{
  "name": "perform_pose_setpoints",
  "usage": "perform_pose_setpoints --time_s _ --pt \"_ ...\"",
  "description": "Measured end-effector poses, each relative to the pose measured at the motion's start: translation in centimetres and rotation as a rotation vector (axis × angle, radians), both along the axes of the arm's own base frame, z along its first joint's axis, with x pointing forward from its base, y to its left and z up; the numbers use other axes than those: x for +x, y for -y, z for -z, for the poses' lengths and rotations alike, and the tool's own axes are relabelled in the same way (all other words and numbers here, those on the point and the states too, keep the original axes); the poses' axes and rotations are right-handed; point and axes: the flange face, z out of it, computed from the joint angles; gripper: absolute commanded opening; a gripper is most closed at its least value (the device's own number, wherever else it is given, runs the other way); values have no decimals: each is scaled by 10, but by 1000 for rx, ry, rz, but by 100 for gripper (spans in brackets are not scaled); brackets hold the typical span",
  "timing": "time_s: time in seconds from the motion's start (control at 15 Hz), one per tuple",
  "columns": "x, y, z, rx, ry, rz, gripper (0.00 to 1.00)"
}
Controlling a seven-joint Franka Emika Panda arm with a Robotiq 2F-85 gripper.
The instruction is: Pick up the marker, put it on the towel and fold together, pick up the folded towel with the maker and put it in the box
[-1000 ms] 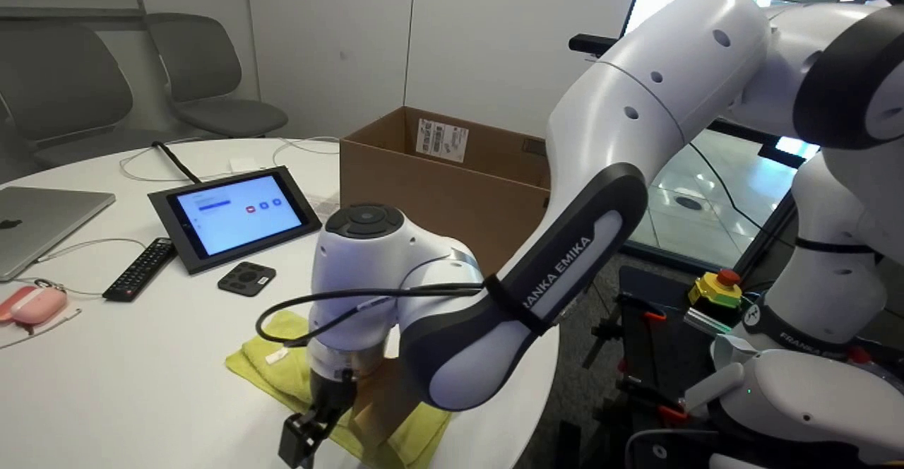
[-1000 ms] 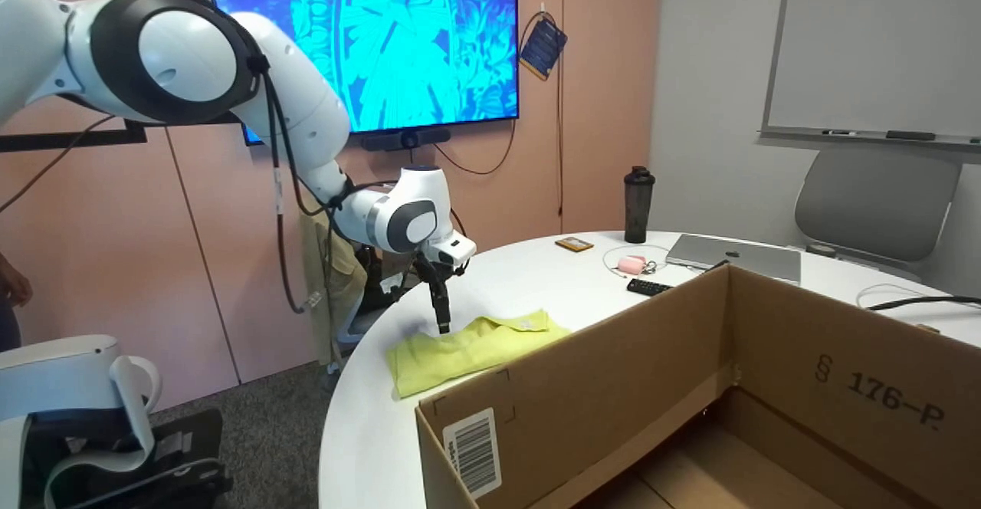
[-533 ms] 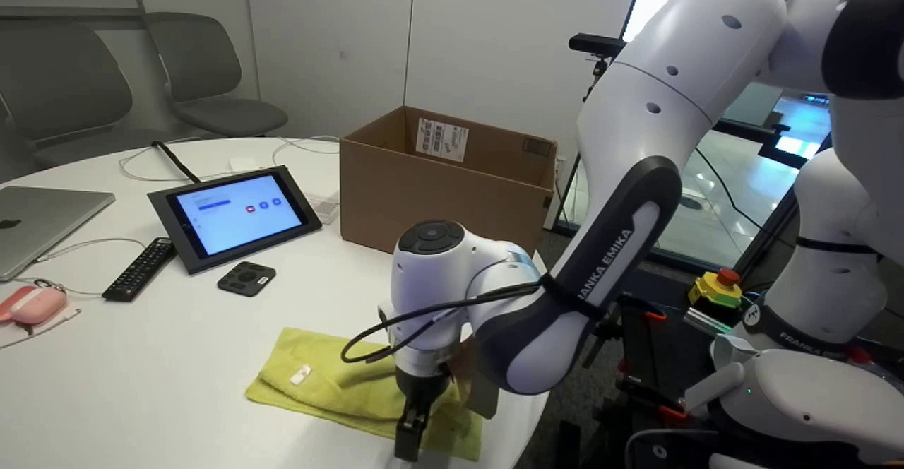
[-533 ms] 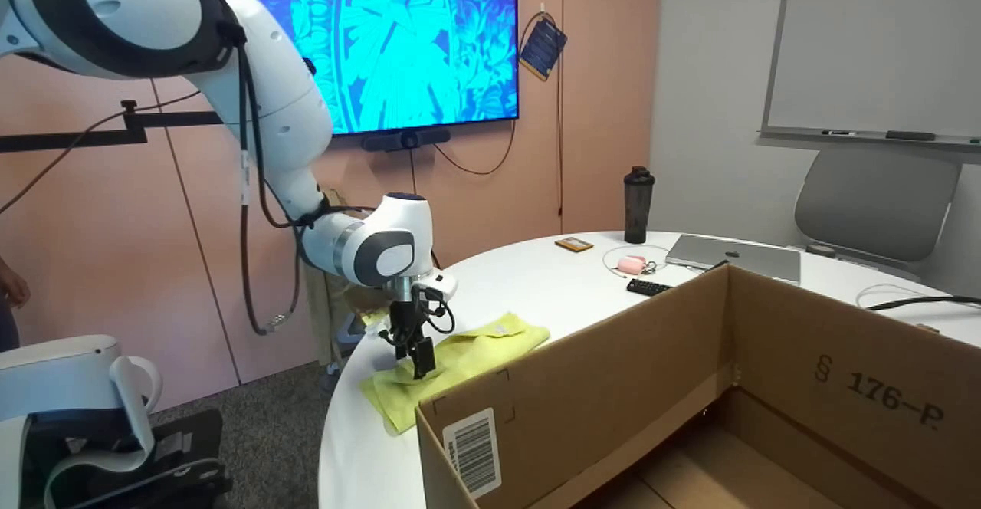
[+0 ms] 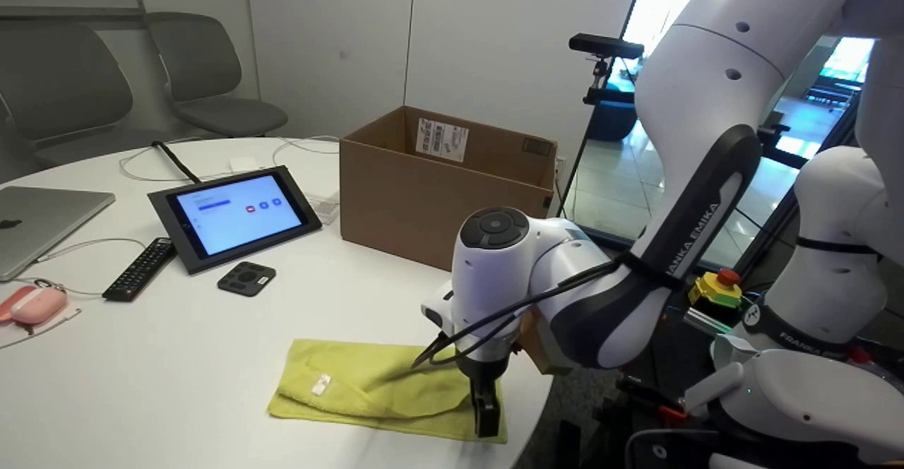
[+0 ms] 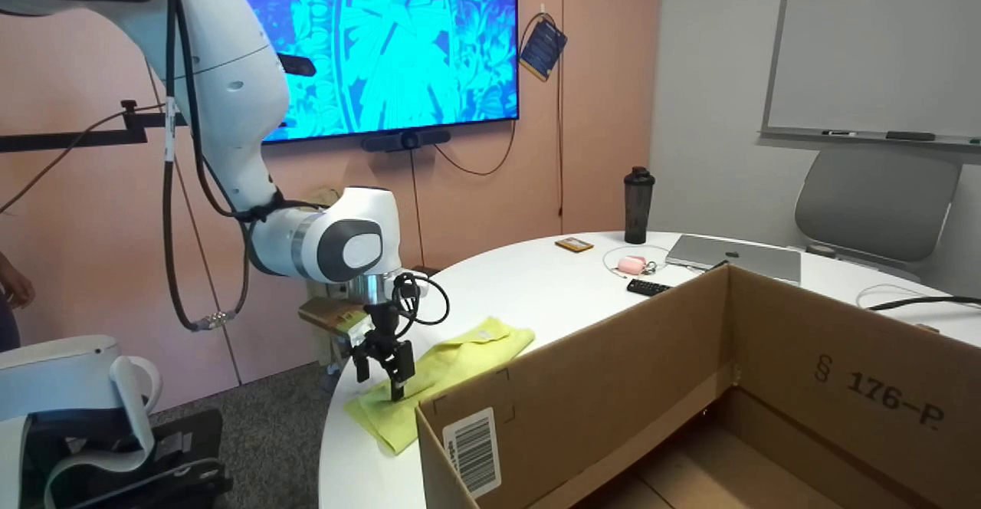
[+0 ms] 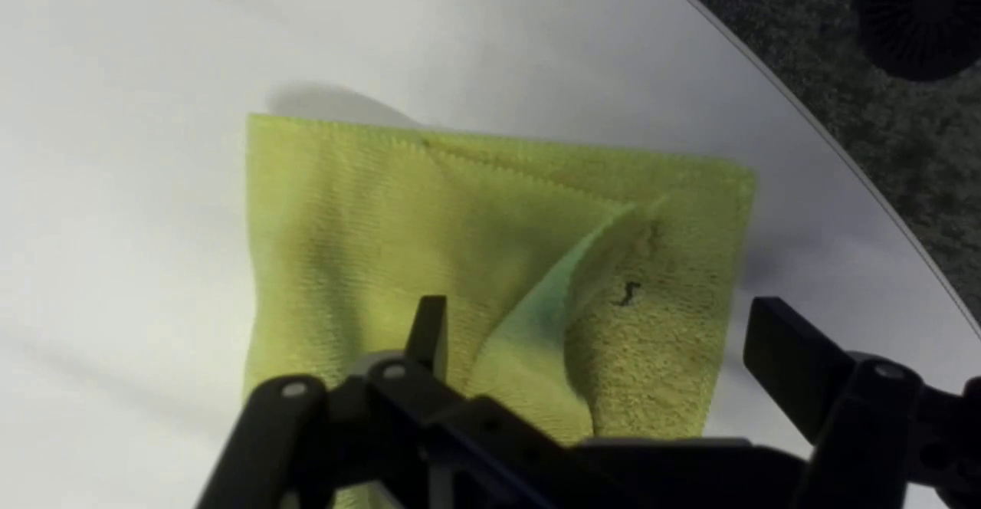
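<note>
Currently, a folded yellow towel (image 5: 374,377) lies on a white surface (image 5: 176,370), the robot hand (image 6: 379,386) pointing down over one towel end, jaws wide apart, with an open cardboard box (image 5: 402,193) near the towel.

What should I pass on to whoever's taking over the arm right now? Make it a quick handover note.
Fingers: open at one end of the towel, holding nothing; can't tell whether they touch it.
Things: towel lies folded on the table near the table's edge, outside the box, which stands there too. No marker shows on or beside the towel; it may be wrapped inside.
Done: towel is folded over.
To do: check for the marker, grip the folded towel, lift it into the box.
</note>
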Motion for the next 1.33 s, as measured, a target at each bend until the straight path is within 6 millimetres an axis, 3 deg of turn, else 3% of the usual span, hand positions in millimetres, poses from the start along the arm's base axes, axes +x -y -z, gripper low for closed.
perform_pose_setpoints --time_s 0.33,1.0,1.33 --pt "-10 8 -11 -18 2 -174 100" --pt "-22 70 10 24 -92 -679 100" --pt "-21 83 17 54 -56 -907 100"
